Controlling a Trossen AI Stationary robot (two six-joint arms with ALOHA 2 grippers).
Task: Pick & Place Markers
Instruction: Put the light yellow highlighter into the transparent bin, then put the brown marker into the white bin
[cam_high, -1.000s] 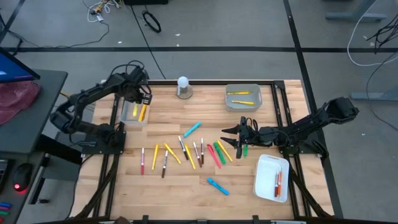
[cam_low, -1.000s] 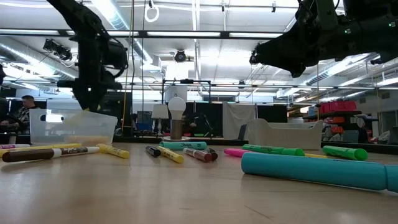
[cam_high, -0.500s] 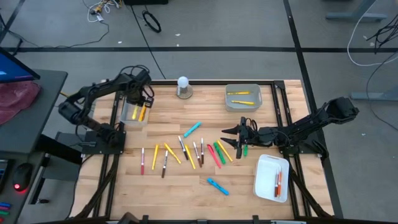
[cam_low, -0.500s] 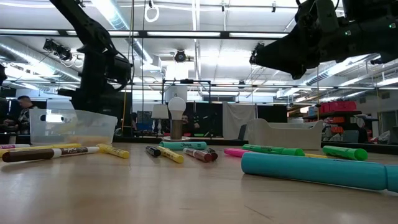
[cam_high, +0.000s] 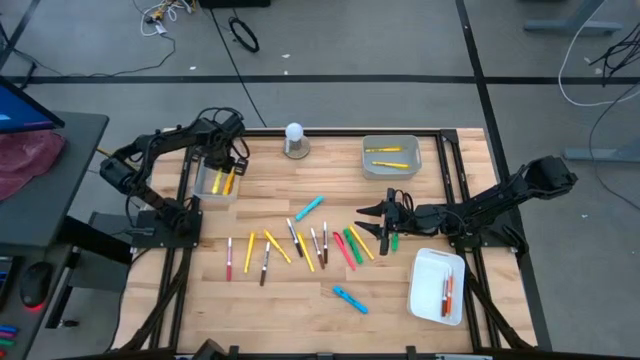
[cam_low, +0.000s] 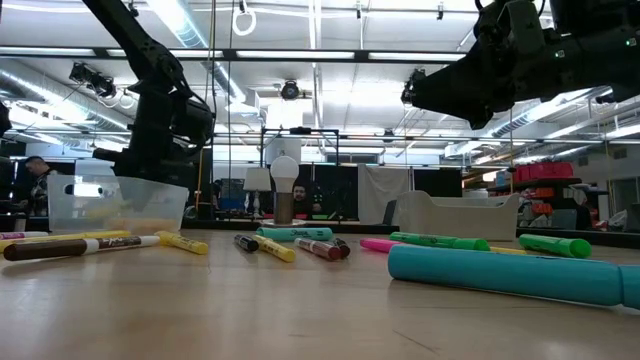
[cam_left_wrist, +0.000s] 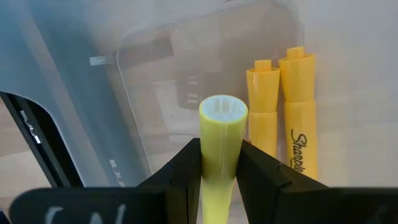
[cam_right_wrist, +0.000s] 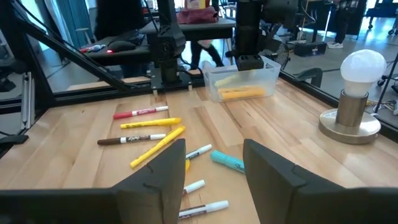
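My left gripper (cam_high: 228, 166) hangs over the clear tray (cam_high: 213, 184) at the table's far left, shut on a yellow marker (cam_left_wrist: 222, 134). Two more yellow markers (cam_left_wrist: 291, 118) lie side by side on the tray's floor. Many markers (cam_high: 300, 242) in yellow, green, pink, blue and dark colours lie loose on the middle of the wooden table. My right gripper (cam_high: 376, 222) stands open and level just right of them, above the green markers (cam_high: 352, 244); nothing is between its fingers (cam_right_wrist: 273, 177). My left gripper pinches the yellow marker's barrel (cam_left_wrist: 221, 158) between its two fingers, coming from above and pointing down. The marker runs along the fingers, nearly upright, its free end (cam_left_wrist: 222, 111) down inside the clear tray. Whether that end touches the tray's floor I cannot tell.
A white bulb on a round base (cam_high: 294, 139) stands at the far edge. A grey tray (cam_high: 391, 168) with yellow markers sits far right, a white tray (cam_high: 430, 290) with a red marker near right. A blue marker (cam_high: 350, 299) lies alone near the front.
My left gripper has gone down toward the clear tray with the yellow marker and tipped more steeply downward. The marker's lower end has sunk into the tray.
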